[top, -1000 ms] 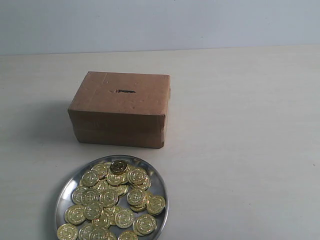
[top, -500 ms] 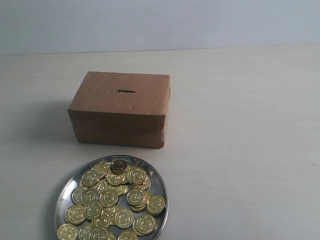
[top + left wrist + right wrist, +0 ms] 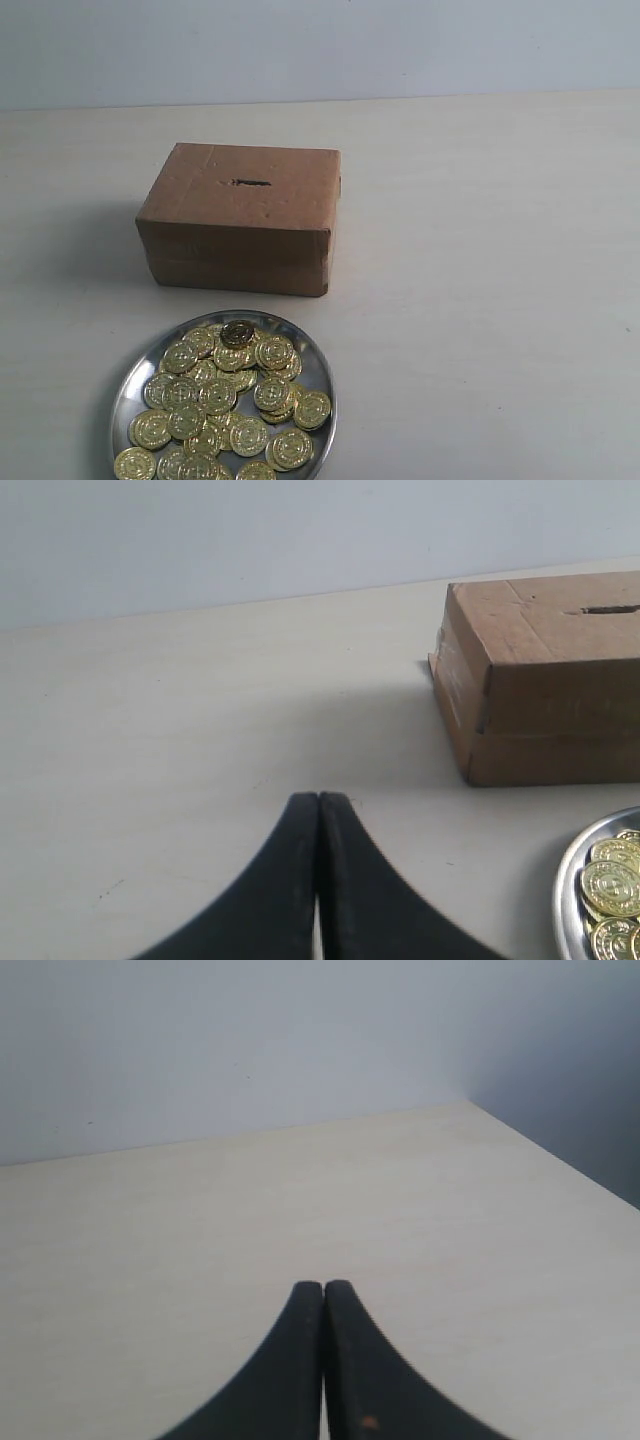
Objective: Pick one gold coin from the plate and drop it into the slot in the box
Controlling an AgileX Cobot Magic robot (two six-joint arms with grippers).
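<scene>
- Two grippers, both empty: the left gripper [image 3: 318, 800] has its jaws pressed together, and so does the right gripper [image 3: 323, 1287].
- The coins [image 3: 215, 395] lie heaped on the plate [image 3: 322, 372], just in front of the box [image 3: 240, 215], left of centre in the exterior view.
- The left wrist view takes in the plate's rim and the box, while the right sees only bare table [image 3: 150, 1260]. The left arm is probably nearer.
- The slot [image 3: 250, 183] runs along the box's long side.

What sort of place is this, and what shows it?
Likely a robot test bench: pale tabletop, plain wall, and a slotted cardboard box beside a metal plate of gold coins.
</scene>
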